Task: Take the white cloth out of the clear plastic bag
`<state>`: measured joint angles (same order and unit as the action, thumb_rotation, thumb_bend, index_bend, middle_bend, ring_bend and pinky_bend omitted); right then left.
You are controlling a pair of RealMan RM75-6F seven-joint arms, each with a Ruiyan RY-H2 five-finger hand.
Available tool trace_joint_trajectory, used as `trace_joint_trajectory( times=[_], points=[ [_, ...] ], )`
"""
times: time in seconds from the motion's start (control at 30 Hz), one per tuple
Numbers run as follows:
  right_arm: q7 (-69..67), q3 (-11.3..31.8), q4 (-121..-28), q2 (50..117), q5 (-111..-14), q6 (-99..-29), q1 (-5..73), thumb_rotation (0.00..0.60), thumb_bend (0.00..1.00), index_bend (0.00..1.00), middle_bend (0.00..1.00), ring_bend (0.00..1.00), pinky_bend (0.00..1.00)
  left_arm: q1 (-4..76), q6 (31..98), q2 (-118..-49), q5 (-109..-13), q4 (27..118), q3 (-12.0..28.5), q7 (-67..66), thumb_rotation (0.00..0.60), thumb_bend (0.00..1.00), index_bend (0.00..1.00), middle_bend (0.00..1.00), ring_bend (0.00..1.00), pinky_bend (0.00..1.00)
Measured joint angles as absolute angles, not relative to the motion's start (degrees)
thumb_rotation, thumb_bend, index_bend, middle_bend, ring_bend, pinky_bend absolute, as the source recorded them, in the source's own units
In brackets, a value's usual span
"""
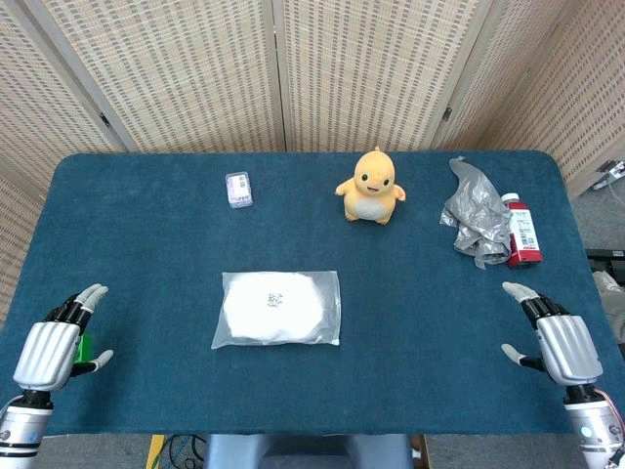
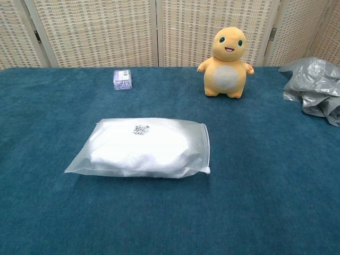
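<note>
My head view is looking steeply down over the whole table (image 1: 137,195); chest view is sitting low, closer, facing forward, sharing the bag (image 2: 143,149).

Screened test table (image 1: 146,215), woven partitions (image 1: 371,68)

White cloth (image 1: 273,305), orange plush toy (image 1: 371,186), grey crumpled sheet (image 1: 477,217), blue tablecloth (image 1: 146,254).

Plush toy (image 1: 370,186), box (image 1: 238,189), bottle (image 1: 521,231)
</note>
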<state>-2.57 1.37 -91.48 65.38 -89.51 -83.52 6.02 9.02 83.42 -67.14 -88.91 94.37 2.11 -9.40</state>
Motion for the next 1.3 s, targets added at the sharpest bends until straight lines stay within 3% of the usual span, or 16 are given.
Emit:
trace_joint_trajectory(
  times=[0.5,0.63,0.93,1.3],
  points=[
    [-3.4,1.7,-92.0,63.9,-89.8,-84.3,5.8,0.600,0.02,0.17,0.23,0.24,0.43,10.9,82.5,-66.6,-90.8,99.1,2.5,-9.1,0.600,0.11,0.09,0.14,0.19,0.33],
    [-3.1,2.2,-92.6,63.1,-90.0,-85.0,5.9,0.600,0.02,0.17,0.23,0.24,0.43,12.4,81.3,-65.5,-92.1,102.6,2.8,-8.7,0.600,0.09,0.03,0.03,0.15,0.33],
    [-3.1,2.8,-93.4,62.1,-90.0,-85.1,6.2,0.600,0.02,0.17,0.23,0.24,0.43,19.2,72.5,-64.1,-92.2,112.0,5.1,-12.2,0.600,0.03,0.00,0.00,0.01,0.25],
    [-3.8,2.8,-93.5,60.9,-89.7,-85.7,5.7,0.600,0.02,0.16,0.23,0.24,0.43,30.0,59.8,-68.7,-83.6,117.7,9.0,-23.5,0.600,0.00,0.00,0.00,0.00,0.17]
  ],
)
